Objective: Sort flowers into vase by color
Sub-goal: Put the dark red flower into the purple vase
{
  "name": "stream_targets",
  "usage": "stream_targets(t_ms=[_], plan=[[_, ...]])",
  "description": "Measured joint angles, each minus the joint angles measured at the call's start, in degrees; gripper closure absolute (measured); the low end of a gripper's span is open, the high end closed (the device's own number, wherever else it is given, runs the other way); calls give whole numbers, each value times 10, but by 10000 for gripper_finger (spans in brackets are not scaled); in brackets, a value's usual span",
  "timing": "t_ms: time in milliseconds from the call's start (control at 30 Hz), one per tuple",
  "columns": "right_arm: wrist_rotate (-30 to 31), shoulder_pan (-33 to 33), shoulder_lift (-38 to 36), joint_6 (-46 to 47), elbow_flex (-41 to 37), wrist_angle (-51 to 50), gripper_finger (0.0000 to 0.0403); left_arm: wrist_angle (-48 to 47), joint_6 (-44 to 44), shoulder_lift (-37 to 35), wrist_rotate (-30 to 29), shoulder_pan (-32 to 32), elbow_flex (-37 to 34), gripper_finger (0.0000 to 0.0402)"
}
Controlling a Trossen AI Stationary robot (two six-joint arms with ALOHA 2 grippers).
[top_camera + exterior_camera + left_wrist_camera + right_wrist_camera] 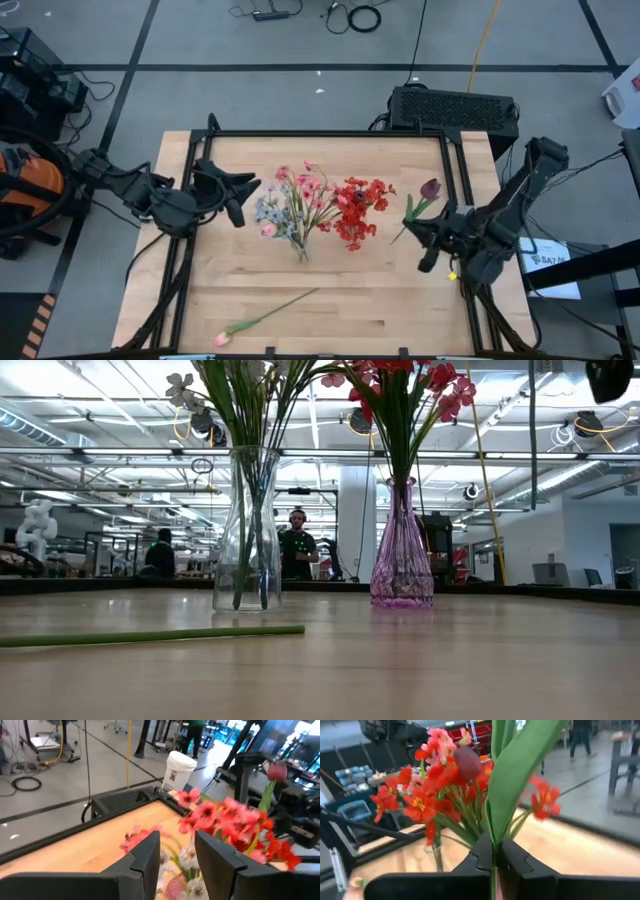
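Note:
My right gripper [420,235] [493,852] hovers right of the vases, shut on a tulip with a dark red bloom [430,188] [467,762] and a broad green leaf [520,775]. A purple vase [402,545] stands on its base and holds red flowers [357,208]. A clear vase [248,530] beside it holds pink and pale flowers [290,205]. A pink tulip [265,318] lies flat near the table's near edge, and its stem [150,636] also shows in the low view. My left gripper [237,195] [177,845] is open, just left of the clear vase, holding nothing. My right gripper pinches the tulip's thin green stem [493,870] between its two fingers, below the leaf. The fingers lie across the stem, coming from the table's right side. The tulip is lifted clear of the table, its bloom pointing toward the far edge, and its lower stem end [396,240] sticks out past the fingers.
A black frame rail [330,133] runs around the wooden table top [350,290]. A black box [455,108] sits beyond the far edge. People stand in the room behind the table [297,545]. Bare wood lies between the vases and the near edge.

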Motion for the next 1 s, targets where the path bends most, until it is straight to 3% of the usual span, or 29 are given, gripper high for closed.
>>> stream_targets(t_ms=[100, 300, 467, 533, 733, 1000], plan=[[-39, -19, 21, -13, -24, 104, 402, 2, -6, -6, 0, 0, -17, 272], [-190, -84, 71, -234, -61, 412, 402, 2, -6, -9, 3, 0, -25, 272], [-214, -117, 79, -411, -97, 610, 402, 0, -4, -12, 11, 0, -25, 272], [-259, -123, 76, -470, -131, 699, 402, 0, -4, -12, 18, 0, -25, 272], [-320, -131, 76, -547, -263, 985, 402, 1, -6, -13, 29, 0, -25, 272], [-373, -181, 79, -620, -258, 970, 402, 8, -20, -12, 33, 0, -25, 272]])
